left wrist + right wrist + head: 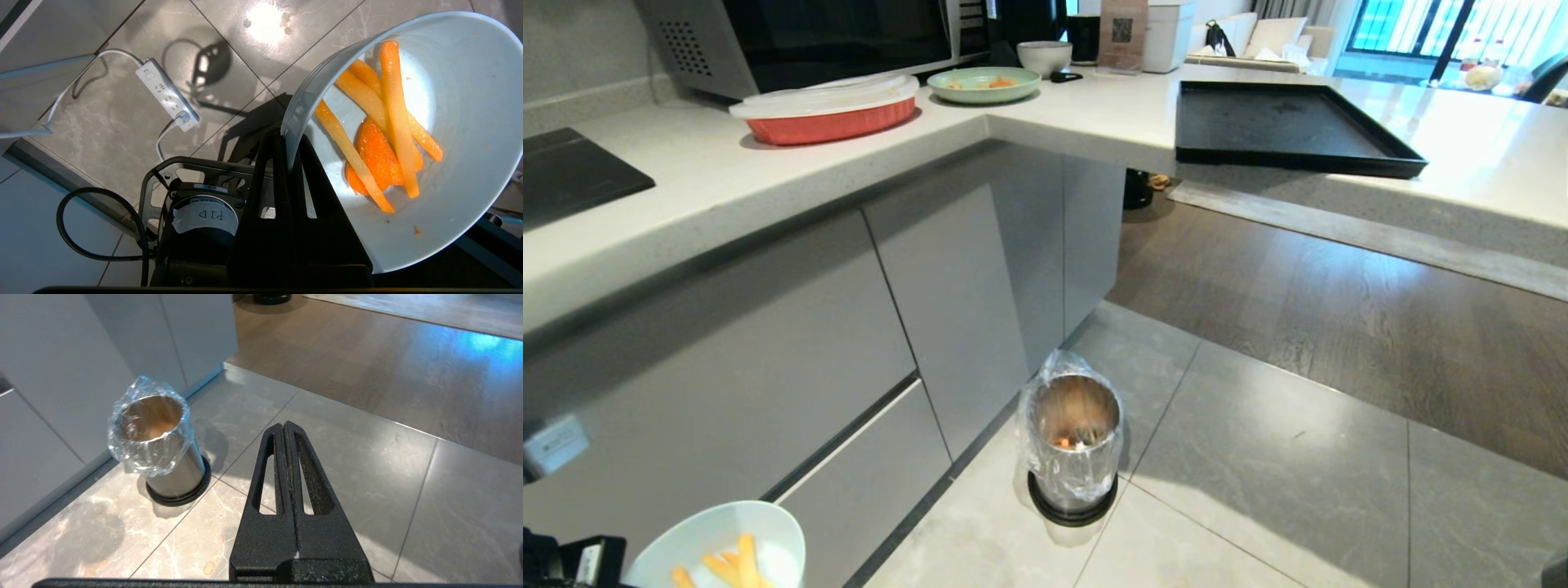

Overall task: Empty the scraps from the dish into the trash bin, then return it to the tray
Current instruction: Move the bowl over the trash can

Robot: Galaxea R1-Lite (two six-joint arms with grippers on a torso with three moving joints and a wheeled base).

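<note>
Head view looks down from above the counter; the bin (1072, 445) at 6 o'clock also appears, nearer, in the right wrist view (157, 451).

You are looking at a dish (449, 171) showing pale blue outside and white inside, with yellow and orange scraps (380, 134) glowing against it. The left gripper (286, 143) pinching its rim is showing matte black, and so is the right gripper (284, 428). The trash bin (1072, 441) is gleaming steel under a crinkled clear bag, sitting on a black ring base. The tray (1282, 131) is showing flat black on the speckled white counter (1094, 114). Beside it a pale green plate (984, 84) is carrying orange bits, and a red baking dish (829, 118) is wearing a white lid. The floor tiles (1258, 490) are showing veined grey marble, meeting dark brown wood planks (1339, 302). A white power strip (167, 94) is lying on the tiles.
</note>
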